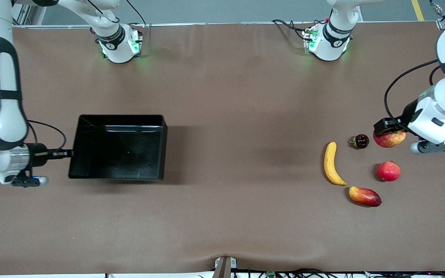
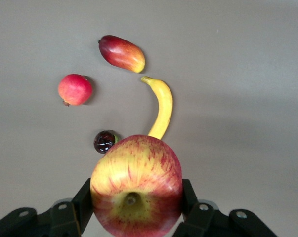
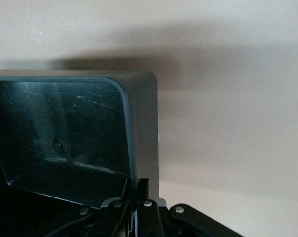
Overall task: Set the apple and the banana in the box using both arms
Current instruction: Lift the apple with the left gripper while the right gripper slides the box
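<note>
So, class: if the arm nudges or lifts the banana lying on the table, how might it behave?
The banana lies flat on its curved side, so it would probably pivot or slide, not roll. It looks stiff and smooth, so it may slip in a hand. The dark berry and mango lie close, so a push might bump them.

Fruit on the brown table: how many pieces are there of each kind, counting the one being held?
Apple, gripped by the left end effector: 1
Banana: 1
Mango: 1
Plain red round fruit with a crown tip: 1
Small dark glossy fruit: 1
Total: 5 fruits, none yet in the black box, whose wall the right end effector pinches.
</note>
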Tool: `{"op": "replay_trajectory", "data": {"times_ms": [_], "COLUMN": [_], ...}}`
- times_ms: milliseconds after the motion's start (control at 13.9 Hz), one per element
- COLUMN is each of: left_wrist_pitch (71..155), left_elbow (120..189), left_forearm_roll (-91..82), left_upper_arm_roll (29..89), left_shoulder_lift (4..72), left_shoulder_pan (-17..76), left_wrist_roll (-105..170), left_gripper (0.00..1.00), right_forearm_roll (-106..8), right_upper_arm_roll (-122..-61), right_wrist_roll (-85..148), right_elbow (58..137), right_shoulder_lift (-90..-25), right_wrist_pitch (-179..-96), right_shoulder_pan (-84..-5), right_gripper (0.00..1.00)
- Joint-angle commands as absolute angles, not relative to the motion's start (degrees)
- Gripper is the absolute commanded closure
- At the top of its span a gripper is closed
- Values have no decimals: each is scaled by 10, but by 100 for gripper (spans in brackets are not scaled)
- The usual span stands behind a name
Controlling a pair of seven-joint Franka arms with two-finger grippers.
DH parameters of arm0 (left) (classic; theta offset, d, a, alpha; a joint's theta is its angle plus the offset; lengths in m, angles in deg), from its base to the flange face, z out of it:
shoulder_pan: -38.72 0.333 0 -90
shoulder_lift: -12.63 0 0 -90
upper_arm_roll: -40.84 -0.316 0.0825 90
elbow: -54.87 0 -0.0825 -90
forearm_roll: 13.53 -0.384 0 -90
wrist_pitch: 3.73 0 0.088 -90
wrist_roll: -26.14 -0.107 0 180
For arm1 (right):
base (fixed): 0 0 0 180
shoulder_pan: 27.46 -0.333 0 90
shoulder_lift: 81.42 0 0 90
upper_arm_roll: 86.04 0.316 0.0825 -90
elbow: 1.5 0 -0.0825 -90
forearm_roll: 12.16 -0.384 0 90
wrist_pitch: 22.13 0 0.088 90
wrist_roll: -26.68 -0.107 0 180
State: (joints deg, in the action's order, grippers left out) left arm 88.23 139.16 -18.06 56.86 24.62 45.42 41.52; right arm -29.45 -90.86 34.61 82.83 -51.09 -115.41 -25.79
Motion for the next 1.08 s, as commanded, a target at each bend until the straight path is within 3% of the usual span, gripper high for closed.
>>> {"op": "replay_trajectory", "data": {"times_ms": [0, 574, 1004], "left_wrist_pitch": [861, 860, 860], "left_elbow": [1395, 1394, 1394], "left_forearm_roll": [-180, -184, -184], "left_upper_arm_roll": [578, 581, 581], "left_shoulder_lift": [243, 255, 255], "left_shoulder_pan": [456, 454, 446], "left_wrist_roll": [428, 429, 439], "left_gripper": [100, 100, 100], "right_forearm_roll": [-311, -314, -340], "right_upper_arm_roll": [-912, -911, -911], "right_wrist_roll": [250, 53, 2], "right_elbow": [828, 846, 850], "right_shoulder_lift": [-523, -516, -477], "right_wrist_pitch": [-1150, -1278, -1344], "right_shoulder_pan": [-323, -531, -613], "right_gripper": [100, 100, 100]}}
